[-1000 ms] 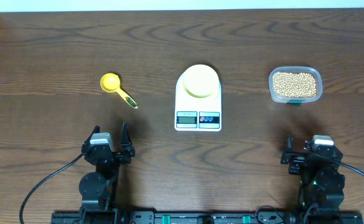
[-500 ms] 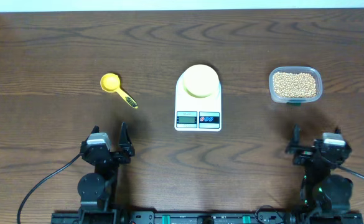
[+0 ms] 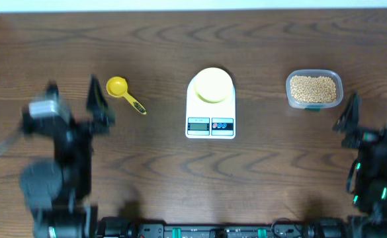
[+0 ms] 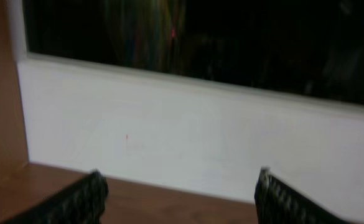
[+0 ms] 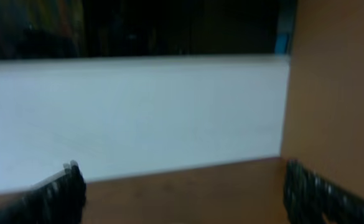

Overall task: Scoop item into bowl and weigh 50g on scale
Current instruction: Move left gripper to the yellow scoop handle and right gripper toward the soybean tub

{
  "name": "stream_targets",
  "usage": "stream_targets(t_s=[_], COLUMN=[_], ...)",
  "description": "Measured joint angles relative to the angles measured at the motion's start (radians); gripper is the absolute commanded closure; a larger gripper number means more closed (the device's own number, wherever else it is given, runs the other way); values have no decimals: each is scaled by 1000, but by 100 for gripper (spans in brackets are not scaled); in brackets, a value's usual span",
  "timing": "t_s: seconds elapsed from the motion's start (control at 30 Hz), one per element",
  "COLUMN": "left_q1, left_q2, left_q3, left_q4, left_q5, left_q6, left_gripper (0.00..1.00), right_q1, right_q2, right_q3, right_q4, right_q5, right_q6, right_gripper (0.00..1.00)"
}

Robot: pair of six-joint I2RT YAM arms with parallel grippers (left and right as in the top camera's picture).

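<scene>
One scale, one bowl, one scoop, one tub; beans perhaps hundreds.

Nothing is legible; the display on the scale is too small.

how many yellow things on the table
2: the scoop lies left of the scale, and the bowl sits on the scale. Nothing seems to hide more.
</scene>
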Motion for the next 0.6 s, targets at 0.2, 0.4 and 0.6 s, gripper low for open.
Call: stream_targets(t_s=[0.2,0.4,0.6], left_q1=[0,0,5], left_q2=[321,437,485], left_q3=[196,194,195], left_q4=[-46,-249,-402], left_q5=[0,0,0], left_q6=[27,33,37], left_gripper=[22,22,2], right_q1=[0,0,0], right_q2=[420,688,829], right_q3=[433,642,648], right_q4=[-389,-534,-556], right_q5=[-75,-242,-454], right_q6=[-3,17,67], right_gripper=[1,1,1])
